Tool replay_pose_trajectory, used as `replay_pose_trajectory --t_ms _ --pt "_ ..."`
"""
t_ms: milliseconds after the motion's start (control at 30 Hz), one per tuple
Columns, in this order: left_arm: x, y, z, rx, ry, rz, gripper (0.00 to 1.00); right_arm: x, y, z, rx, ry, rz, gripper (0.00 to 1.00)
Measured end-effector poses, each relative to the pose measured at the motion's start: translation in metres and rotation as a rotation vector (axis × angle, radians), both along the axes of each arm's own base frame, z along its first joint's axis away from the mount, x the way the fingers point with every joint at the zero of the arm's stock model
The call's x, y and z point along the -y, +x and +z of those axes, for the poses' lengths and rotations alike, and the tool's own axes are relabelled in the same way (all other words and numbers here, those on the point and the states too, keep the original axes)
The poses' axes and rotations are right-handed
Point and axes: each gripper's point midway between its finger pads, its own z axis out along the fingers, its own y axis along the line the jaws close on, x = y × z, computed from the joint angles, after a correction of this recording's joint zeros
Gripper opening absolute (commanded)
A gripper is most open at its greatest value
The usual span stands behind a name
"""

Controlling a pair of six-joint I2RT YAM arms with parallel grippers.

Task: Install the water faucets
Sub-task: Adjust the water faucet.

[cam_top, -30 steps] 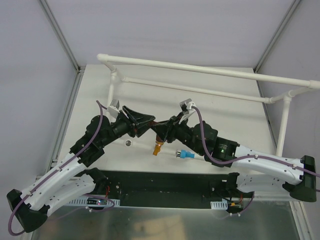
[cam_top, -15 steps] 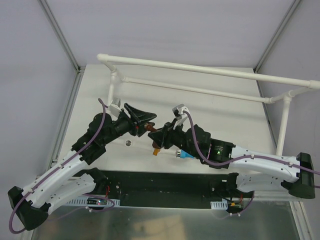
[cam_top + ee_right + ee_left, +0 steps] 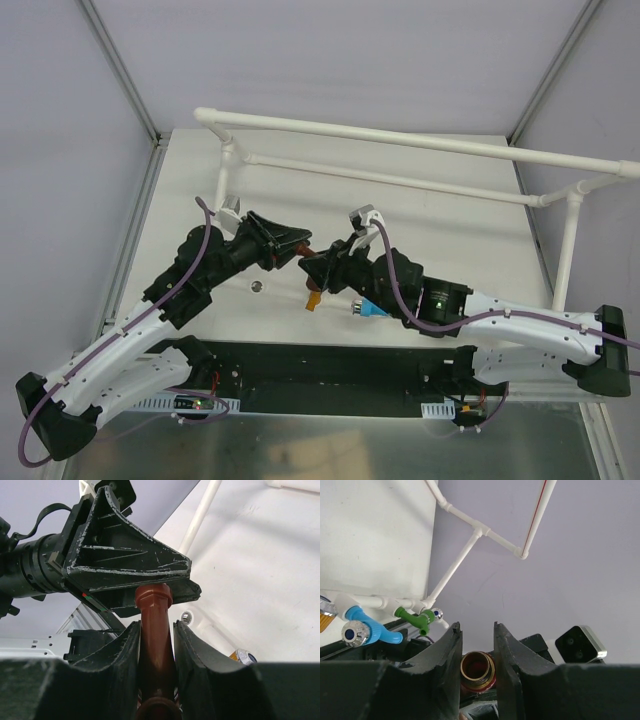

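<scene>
Over the white table (image 3: 460, 220), left tool (image 3: 476, 630) and right tool (image 3: 156, 627) both clamp the brown faucet (image 3: 154, 597) narrowly.

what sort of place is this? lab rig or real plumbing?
Likely a lab test cell: white table boxed by plain panels, a mock-up PVC pipe frame, left gripper and right gripper on one brown faucet.

Brown faucet (image 3: 155, 625); blue faucet (image 3: 374, 630); green faucet (image 3: 415, 618); orange faucet (image 3: 314, 297); white pipe frame (image 3: 400, 138).
</scene>
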Motion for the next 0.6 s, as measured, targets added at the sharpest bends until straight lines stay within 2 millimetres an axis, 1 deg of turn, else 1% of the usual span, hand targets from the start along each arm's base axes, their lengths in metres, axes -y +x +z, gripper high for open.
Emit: replay_pose_trajectory --t_ms 67,100,133,167,267,300,333,400,433,500,600 --pt "0.0 0.001 0.004 0.007 -0.013 0.005 0.16 0.0 0.002 0.003 0.005 0.0 -0.005 0.0" --pt "0.0 0.002 0.005 0.009 -0.016 0.009 0.11 0.0 0.003 0.004 0.008 -0.001 -0.005 0.0" --pt "0.0 0.002 0.006 0.011 -0.019 0.01 0.02 -0.001 0.004 0.004 0.01 -0.003 -0.006 0.0" --pt "0.0 0.002 0.006 0.012 -0.019 0.013 0.0 -0.001 0.004 0.005 0.011 -0.003 -0.008 0.0" --pt "-0.001 0.004 0.006 0.012 -0.022 0.021 0.0 -0.002 0.006 0.005 0.013 -0.008 -0.012 0.01" --pt "-0.002 0.005 0.007 0.011 -0.024 0.026 0.0 -0.002 0.006 0.006 0.013 -0.009 -0.012 0.09" --pt "-0.003 0.005 0.007 0.012 -0.026 0.027 0.0 -0.003 0.007 0.006 0.013 -0.008 -0.013 0.22" --pt "-0.003 0.005 0.008 0.013 -0.027 0.029 0.0 -0.003 0.007 0.006 0.013 -0.007 -0.014 0.36" --pt "-0.003 0.005 0.008 0.011 -0.029 0.032 0.0 -0.003 0.007 0.007 0.013 -0.005 -0.014 0.4" --pt "-0.004 0.006 0.009 0.01 -0.034 0.041 0.0 -0.003 0.008 0.008 0.015 0.001 -0.017 0.45" --pt "-0.009 0.006 0.011 0.014 -0.049 0.062 0.0 -0.002 0.014 0.015 0.023 0.031 -0.042 0.45"
